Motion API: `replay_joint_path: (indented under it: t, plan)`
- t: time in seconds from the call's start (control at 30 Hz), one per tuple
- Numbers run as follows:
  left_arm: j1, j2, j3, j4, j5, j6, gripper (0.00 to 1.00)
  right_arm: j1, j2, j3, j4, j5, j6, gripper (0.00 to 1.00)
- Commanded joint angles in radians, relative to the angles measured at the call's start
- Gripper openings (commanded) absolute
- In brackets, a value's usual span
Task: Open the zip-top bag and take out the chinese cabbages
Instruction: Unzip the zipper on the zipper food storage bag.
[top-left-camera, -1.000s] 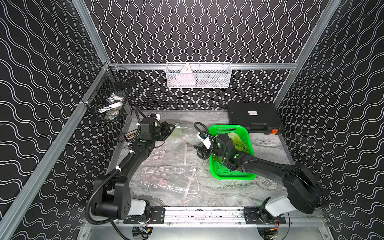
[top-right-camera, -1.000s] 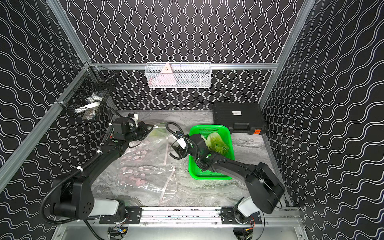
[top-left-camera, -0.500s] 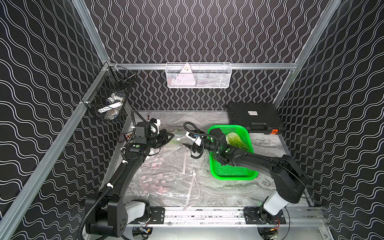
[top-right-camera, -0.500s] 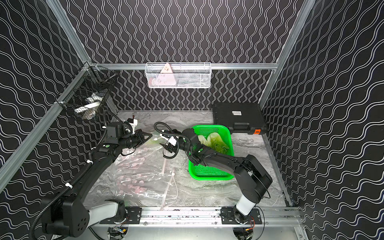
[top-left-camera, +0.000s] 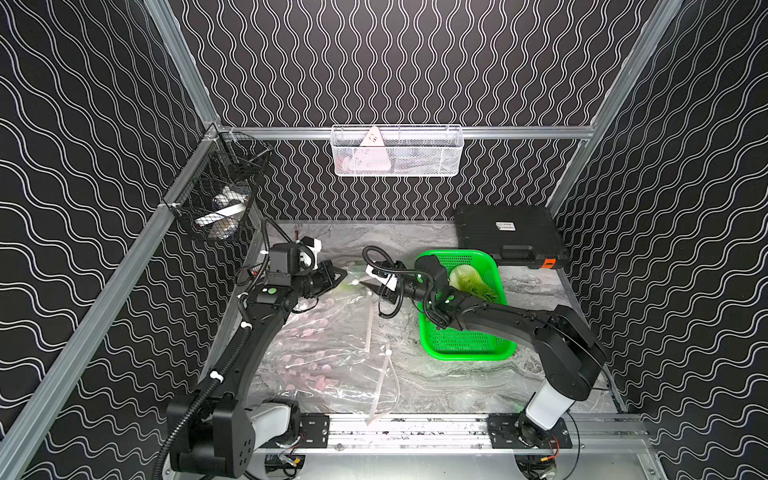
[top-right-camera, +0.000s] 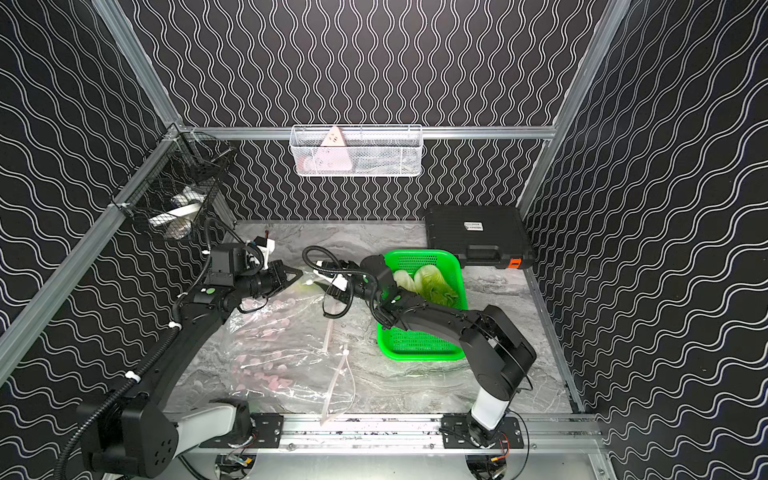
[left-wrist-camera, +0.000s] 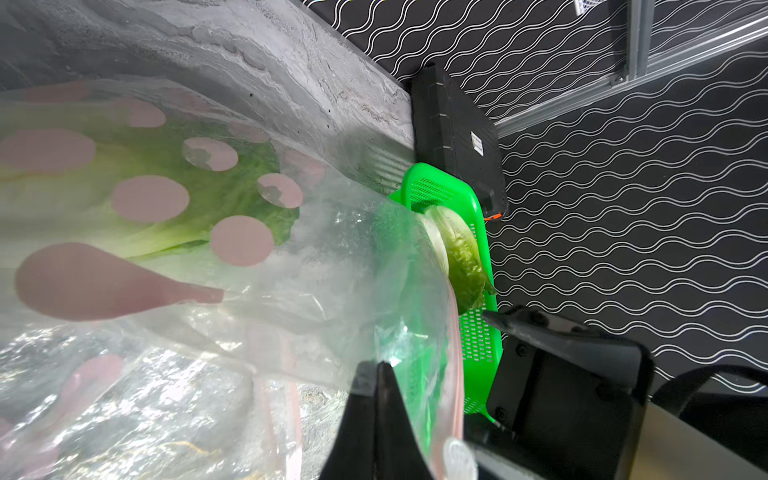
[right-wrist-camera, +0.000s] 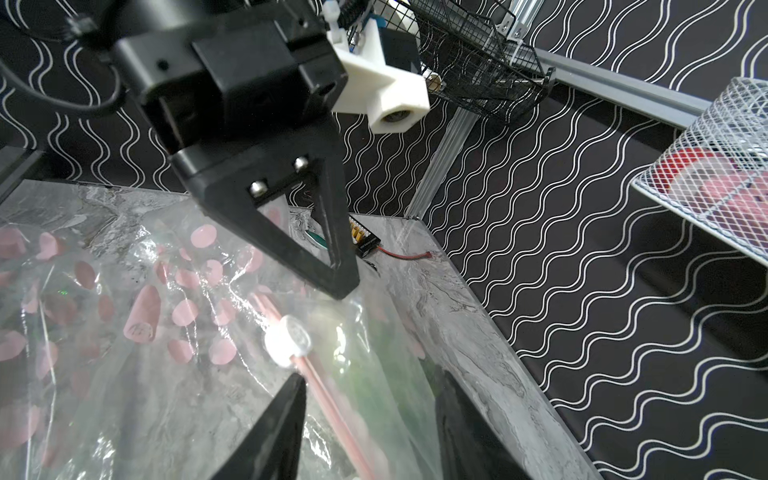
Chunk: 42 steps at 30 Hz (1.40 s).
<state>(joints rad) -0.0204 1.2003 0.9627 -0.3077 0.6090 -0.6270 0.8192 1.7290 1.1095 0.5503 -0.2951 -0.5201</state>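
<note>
The clear zip-top bag (top-left-camera: 328, 332) with pink dots lies on the marble table. My left gripper (top-left-camera: 341, 275) is shut on the film at its far mouth edge, as the left wrist view shows (left-wrist-camera: 379, 368). One of the chinese cabbages (left-wrist-camera: 166, 199) lies inside the bag. Two more cabbages (top-right-camera: 401, 278) (top-right-camera: 436, 282) rest in the green basket (top-left-camera: 461, 353). My right gripper (top-left-camera: 363, 284) faces the left one. Its jaws stand open (right-wrist-camera: 370, 388) astride the bag's pink zip strip, just below the white slider (right-wrist-camera: 289, 338).
A black case (top-left-camera: 509, 239) sits behind the basket at the back right. A white wire basket (top-left-camera: 397, 151) hangs on the back wall and a black mesh basket (top-left-camera: 224, 195) on the left rail. A small connector board (right-wrist-camera: 361, 241) lies at the back left.
My right gripper moved left from the basket to the bag mouth and its jaws narrowed. The left gripper drew back, still holding the bag edge.
</note>
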Motion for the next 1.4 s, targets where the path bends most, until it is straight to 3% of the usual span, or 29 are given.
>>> replay_joint_path:
  t: [0.0,0.17,0.23,0.33,0.37,0.43,0.47,0.5,0.6,0.7,0.73,0.8,0.9,0.93,1.1,1.23,1.37]
  plan:
    - [0.002,-0.005,0.011,-0.004,0.012,0.030,0.00,0.001,0.004,0.005,0.012,0.004,-0.019,0.50]
    - [0.001,0.001,0.020,-0.014,0.014,0.041,0.00,0.001,0.010,-0.003,0.008,0.007,-0.020,0.43]
    - [0.002,0.003,0.025,-0.020,0.016,0.048,0.00,0.001,0.016,0.004,-0.001,0.007,-0.020,0.31]
    - [0.001,0.005,0.032,-0.029,0.018,0.058,0.00,0.002,0.021,0.016,-0.026,-0.013,-0.024,0.03]
    - [0.001,0.005,0.040,-0.040,0.016,0.068,0.01,0.001,0.022,0.016,-0.044,-0.021,-0.024,0.00]
    - [0.002,0.005,0.073,-0.085,-0.012,0.109,0.60,0.002,0.020,0.016,-0.070,-0.042,-0.012,0.00]
    - [0.002,0.003,0.097,-0.119,-0.042,0.136,0.83,-0.002,0.015,0.017,-0.071,-0.054,-0.002,0.00]
    - [0.002,0.003,0.127,-0.159,-0.092,0.175,0.99,-0.006,0.007,0.012,-0.071,-0.071,0.004,0.00]
    - [0.002,0.005,0.198,-0.206,-0.300,0.309,0.99,-0.039,-0.017,-0.031,-0.046,-0.138,0.060,0.00]
    - [0.005,-0.003,0.154,-0.045,-0.370,0.439,0.99,-0.091,-0.033,-0.078,0.017,-0.238,0.160,0.00]
    - [0.005,-0.005,0.129,0.040,-0.318,0.495,0.99,-0.108,-0.037,-0.093,0.044,-0.267,0.197,0.00]
    - [0.007,0.009,0.114,0.086,-0.086,0.693,0.98,-0.146,-0.043,-0.123,0.109,-0.329,0.285,0.00]
    - [0.006,0.046,0.181,-0.067,0.210,0.967,0.92,-0.187,-0.048,-0.150,0.168,-0.411,0.365,0.00]
    - [0.003,0.049,0.196,-0.117,0.243,1.035,0.90,-0.194,-0.049,-0.155,0.172,-0.430,0.376,0.00]
    - [-0.023,0.077,0.309,-0.370,0.277,1.285,0.72,-0.207,-0.052,-0.175,0.179,-0.500,0.390,0.00]
    - [-0.108,0.112,0.367,-0.488,0.220,1.377,0.70,-0.212,-0.048,-0.174,0.195,-0.534,0.407,0.00]
    - [-0.147,0.150,0.399,-0.536,0.222,1.402,0.60,-0.212,-0.040,-0.167,0.218,-0.551,0.431,0.00]
